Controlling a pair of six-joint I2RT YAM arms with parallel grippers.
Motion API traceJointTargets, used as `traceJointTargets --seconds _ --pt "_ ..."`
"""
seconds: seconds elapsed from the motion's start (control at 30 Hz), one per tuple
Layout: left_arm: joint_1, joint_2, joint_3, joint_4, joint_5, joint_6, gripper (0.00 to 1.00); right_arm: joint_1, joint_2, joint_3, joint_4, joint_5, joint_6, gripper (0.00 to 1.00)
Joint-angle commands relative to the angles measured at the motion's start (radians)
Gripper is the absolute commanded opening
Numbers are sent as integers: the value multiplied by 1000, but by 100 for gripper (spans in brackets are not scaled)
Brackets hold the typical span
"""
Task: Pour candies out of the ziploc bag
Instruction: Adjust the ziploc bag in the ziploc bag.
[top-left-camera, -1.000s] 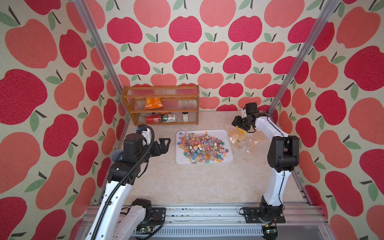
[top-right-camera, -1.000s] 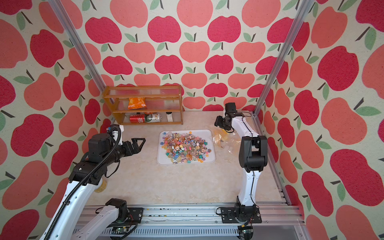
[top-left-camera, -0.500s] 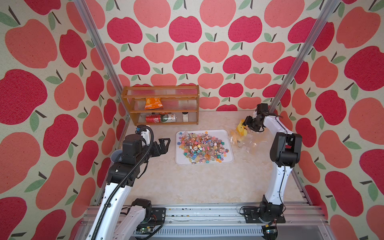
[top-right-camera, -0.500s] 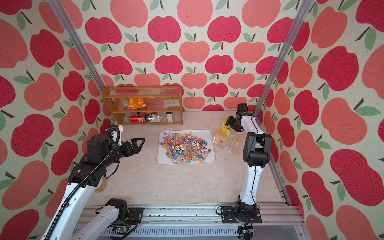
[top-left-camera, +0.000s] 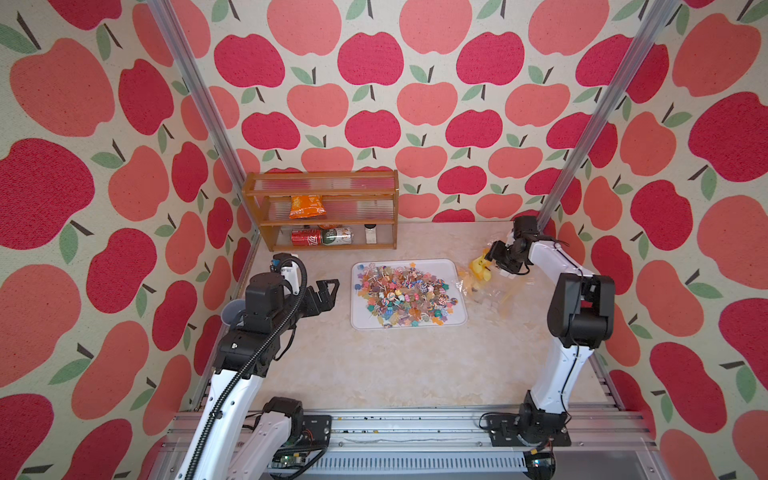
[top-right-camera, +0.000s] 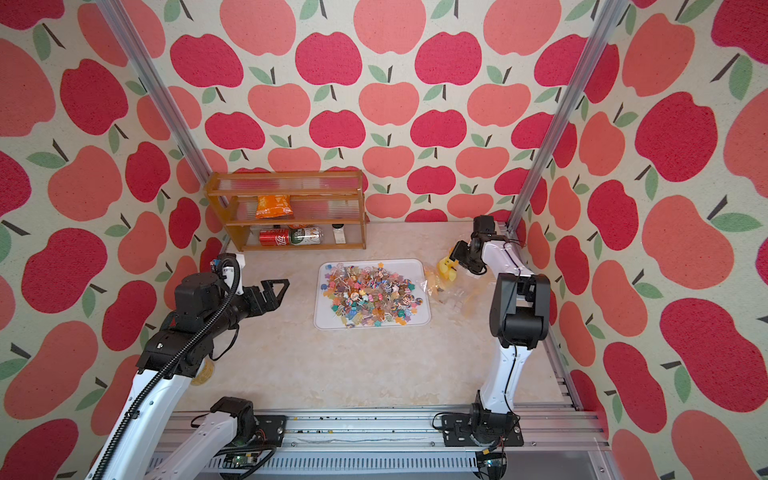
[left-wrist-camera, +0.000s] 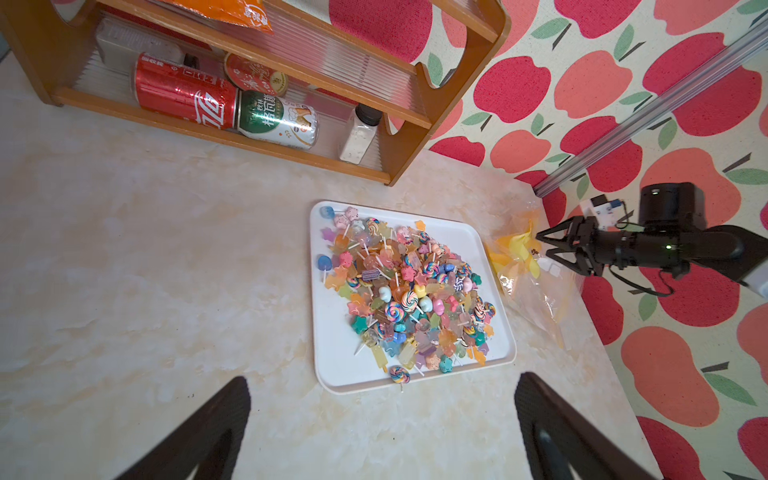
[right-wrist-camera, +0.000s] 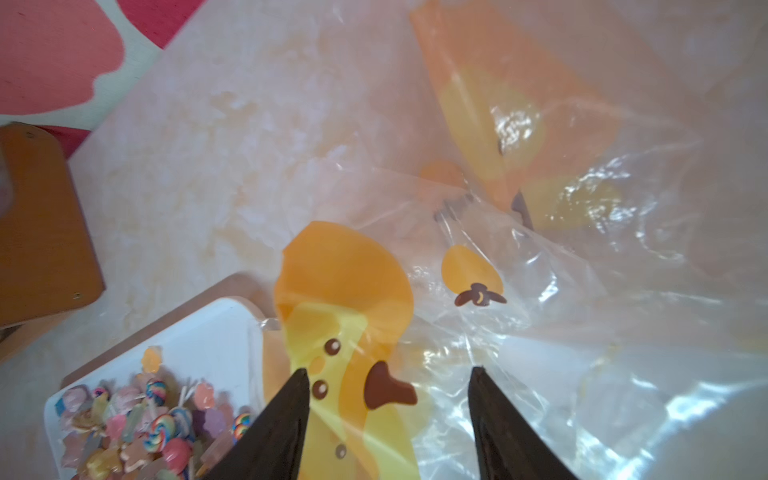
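1. Heap of tiny multicoloured candies and swirl lollipops on pale sticks (top-left-camera: 405, 297) lies on the white rectangular plastic tray (top-left-camera: 360, 318), mid-table. By my reading the pouring is done.
2. Clear crumpled ziploc bag with yellow-and-orange duck print (top-left-camera: 484, 291) sits on the beige marbled tabletop (top-left-camera: 374, 365) just beside the tray, on the robot's right. Whether any sweet is left inside I cannot tell; print and glare hide it.
3. Right gripper (right-wrist-camera: 388, 372) hangs close over the bag, jaws apart, with nothing visibly pinched between them. Risk: film clings to a finger on pull-away. The bag would then lift, drag over the tray's corner and scatter the heap.
4. Left gripper (top-left-camera: 330, 295) is released wide and empty, off the tray's other side and apart from it. Risk: a careless lowering move toward it could shove the tray.
5. One swirl lollipop (left-wrist-camera: 400, 374) lies right at the tray's rim, and several sticks point outward. Any knock to the tray would likely send these onto the table.
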Motion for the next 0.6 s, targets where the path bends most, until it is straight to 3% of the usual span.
traceJointTargets --seconds 0.0,0.27,0.57 --pt "6 -18 -38 36 -84 28 99 13 -155 -33 43 34 -30 63" --pt "7 -41 -96 92 -293 43 99 50 -459 -263 141 165 -171 64" --pt "7 4 -147 180 -338 49 99 100 -781 -678 353 359 -345 69"
